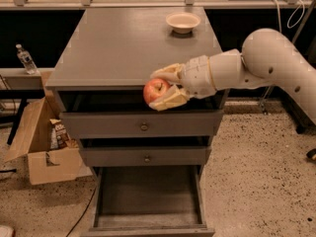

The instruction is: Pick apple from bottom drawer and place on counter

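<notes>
- The gripper (162, 88) is at the front edge of the counter (118, 43), right of centre, level with the rim.
- Its two pale fingers (167, 73) are clamped on the apple (155, 91), one above the fruit and one below.
- The apple is red with a lighter patch near the top. It hangs in the air, overlapping the counter's front edge and the dark gap beneath it. It is not resting on any surface.
- The arm (269, 58) reaches in from the right, white and thick, crossing the cabinet's right front corner.
- The bottom drawer (148, 194) is pulled well out towards the floor. Its flat grey floor is bare where it can be seen.
- The top drawer (98, 126) and the middle drawer (108, 157) each carry a small knob at the centre. Both stand slightly forward of the cabinet, with a dark gap above each.
- A shallow cream bowl (183, 21) sits on the counter near its back right corner, well apart from the apple.
- An open cardboard box (42, 157) stands on the speckled floor, left of the cabinet, with packets inside.
- A clear water bottle (25, 58) stands upright on a low ledge at the left.
</notes>
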`<state>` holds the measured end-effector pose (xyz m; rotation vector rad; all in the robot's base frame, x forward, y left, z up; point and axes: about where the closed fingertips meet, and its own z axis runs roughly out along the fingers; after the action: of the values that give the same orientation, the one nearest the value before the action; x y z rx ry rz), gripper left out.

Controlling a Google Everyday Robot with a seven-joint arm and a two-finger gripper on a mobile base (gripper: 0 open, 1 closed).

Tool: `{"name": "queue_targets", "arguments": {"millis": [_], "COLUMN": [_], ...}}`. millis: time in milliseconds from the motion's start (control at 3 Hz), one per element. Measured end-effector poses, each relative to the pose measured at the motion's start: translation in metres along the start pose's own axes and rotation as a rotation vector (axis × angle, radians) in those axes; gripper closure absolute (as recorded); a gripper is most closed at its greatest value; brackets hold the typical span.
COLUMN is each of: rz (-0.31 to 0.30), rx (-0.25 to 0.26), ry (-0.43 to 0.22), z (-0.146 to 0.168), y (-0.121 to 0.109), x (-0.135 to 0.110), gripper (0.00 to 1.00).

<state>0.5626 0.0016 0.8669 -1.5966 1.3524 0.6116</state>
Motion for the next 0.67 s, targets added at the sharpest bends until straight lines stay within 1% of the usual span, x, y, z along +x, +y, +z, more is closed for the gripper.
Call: {"name": "queue_targets", "arguments": {"millis": [333,667], "rz": [-0.065,-0.059], "rx": [0.002,0.067], "ry": [-0.021,-0.027], "z": [0.016,0.029], "y": [-0.04,-0.094], "x": [-0.042,-0.069], "gripper": [1.0,1.0]}}
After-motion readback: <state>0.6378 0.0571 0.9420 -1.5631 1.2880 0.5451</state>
